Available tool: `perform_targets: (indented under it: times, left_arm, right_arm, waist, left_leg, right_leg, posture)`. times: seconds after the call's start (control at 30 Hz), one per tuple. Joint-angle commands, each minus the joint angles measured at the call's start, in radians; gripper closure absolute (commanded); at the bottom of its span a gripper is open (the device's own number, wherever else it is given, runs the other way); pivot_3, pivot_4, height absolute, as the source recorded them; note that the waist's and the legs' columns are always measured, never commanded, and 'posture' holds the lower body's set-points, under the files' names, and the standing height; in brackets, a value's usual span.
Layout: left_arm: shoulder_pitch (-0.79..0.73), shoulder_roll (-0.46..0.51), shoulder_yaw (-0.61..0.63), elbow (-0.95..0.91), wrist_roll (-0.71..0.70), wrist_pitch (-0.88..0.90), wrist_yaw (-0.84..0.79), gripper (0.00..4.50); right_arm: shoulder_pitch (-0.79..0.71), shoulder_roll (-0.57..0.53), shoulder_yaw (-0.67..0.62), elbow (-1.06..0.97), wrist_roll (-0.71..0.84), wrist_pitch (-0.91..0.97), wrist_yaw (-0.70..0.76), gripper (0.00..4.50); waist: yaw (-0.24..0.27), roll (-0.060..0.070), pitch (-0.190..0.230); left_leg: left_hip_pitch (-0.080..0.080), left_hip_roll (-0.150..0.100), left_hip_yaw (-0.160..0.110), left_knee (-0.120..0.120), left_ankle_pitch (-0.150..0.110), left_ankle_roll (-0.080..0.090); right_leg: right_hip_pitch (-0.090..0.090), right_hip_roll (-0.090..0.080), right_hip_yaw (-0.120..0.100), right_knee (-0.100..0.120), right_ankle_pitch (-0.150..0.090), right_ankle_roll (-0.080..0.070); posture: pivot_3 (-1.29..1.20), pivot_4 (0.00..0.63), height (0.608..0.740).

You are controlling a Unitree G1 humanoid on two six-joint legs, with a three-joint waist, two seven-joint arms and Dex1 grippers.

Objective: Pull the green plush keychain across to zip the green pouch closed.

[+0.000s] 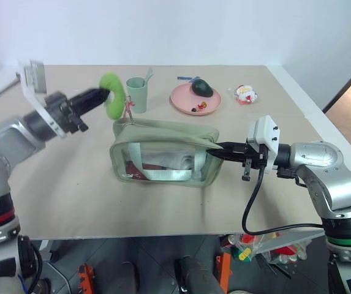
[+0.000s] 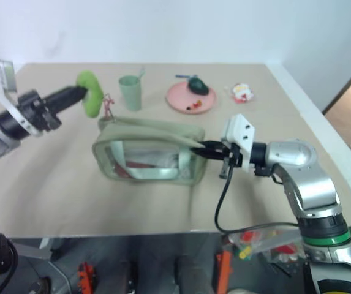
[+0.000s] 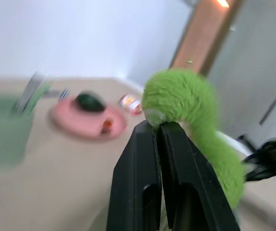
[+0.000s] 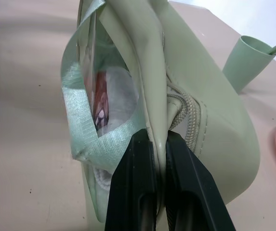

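Right gripper point(image 1: 219, 149) pinches green pouch point(image 1: 163, 147) at its end
Left gripper point(image 1: 105, 93) clamps green plush keychain point(image 1: 115, 95) at the opposite end; the zip's line runs between them

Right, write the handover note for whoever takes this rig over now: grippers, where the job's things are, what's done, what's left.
Left gripper: shut on the green plush keychain, held up above the pouch's left end, near the pale green cup.
Right gripper: shut on the right end of the green pouch, pinching the fabric there.
Pouch sits on the table, in front of the pink plate.
Done: both grips are in place.
Left: whether the zipper is fully closed cannot be told from here; check it, then release both ends.
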Motion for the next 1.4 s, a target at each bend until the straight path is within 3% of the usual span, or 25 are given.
perform_targets:
  times: [0.03, 0.3, 0.47, 0.7, 0.9, 1.1, 1.4]
  left_arm:
    - [-0.055, -0.011, -0.055, -0.045, -0.005, 0.014, 0.013, 4.48]
    - [-0.105, -0.11, -0.225, -0.04, 0.098, -0.033, -0.019, 4.48]
    - [-0.085, -0.105, -0.294, -0.031, 0.212, -0.071, -0.056, 4.48]
    - [-0.072, -0.049, -0.26, -0.06, 0.194, -0.042, -0.147, 2.08]
    - [-0.068, 0.105, -0.219, -0.082, 0.167, 0.02, -0.24, 0.11]
    - [0.038, 0.276, -0.149, -0.105, 0.208, 0.01, -0.307, 0.05]
    - [0.277, 0.264, -0.079, -0.247, 0.251, -0.062, -0.269, 0.05]
  right_arm:
    - [-0.013, -0.013, 0.0, 0.002, -0.008, -0.01, 0.01, 4.5]
    - [-0.03, 0.001, 0.014, 0.023, -0.019, -0.03, 0.01, 4.5]
    - [-0.028, 0.001, 0.016, 0.022, -0.021, -0.029, 0.006, 4.5]
    - [-0.018, 0.002, 0.013, 0.022, -0.02, -0.037, 0.003, 4.5]
    - [-0.018, 0.003, 0.018, 0.025, -0.024, -0.05, 0.007, 4.5]
    - [-0.025, 0.007, 0.026, 0.048, -0.032, -0.071, 0.015, 4.5]
    - [-0.044, 0.016, 0.037, 0.068, -0.038, -0.084, 0.021, 4.5]
  waist:
    - [0.001, 0.0, 0.0]
    - [0.001, 0.0, 0.0]
    - [0.001, 0.0, 0.0]
    - [0.002, 0.0, 0.0]
    - [-0.002, 0.0, 0.0]
    - [-0.007, 0.0, 0.0]
    - [-0.01, 0.0, 0.0]
  left_leg:
    - [0.0, 0.0, 0.0, 0.0, 0.0, 0.0]
    - [0.0, 0.0, 0.0, 0.0, 0.0, 0.0]
    - [0.0, 0.0, 0.0, 0.0, 0.0, 0.0]
    - [0.0, 0.0, 0.0, 0.0, 0.0, 0.0]
    - [0.0, 0.0, 0.0, 0.0, 0.0, 0.0]
    - [0.0, 0.001, 0.0, -0.001, 0.0, 0.0]
    - [0.001, 0.001, 0.001, 0.0, 0.0, 0.0]
  right_leg:
    - [0.0, 0.0, 0.0, 0.0, 0.0, 0.0]
    - [0.0, 0.0, 0.0, 0.0, 0.0, 0.0]
    - [0.0, 0.001, 0.0, 0.0, 0.0, 0.0]
    - [0.0, 0.001, 0.0, 0.0, 0.0, 0.0]
    - [-0.001, 0.001, 0.0, 0.0, 0.0, 0.0]
    - [-0.001, 0.001, 0.0, 0.0, -0.001, -0.001]
    - [0.0, -0.001, 0.0, 0.0, -0.003, -0.005]
  posture:
    - [0.0, 0.15, 0.74]
    - [0.0, 0.15, 0.74]
    - [0.0, 0.15, 0.74]
    - [0.0, 0.15, 0.74]
    - [0.0, 0.15, 0.74]
    - [0.0, 0.15, 0.74]
    - [0.0, 0.15, 0.74]
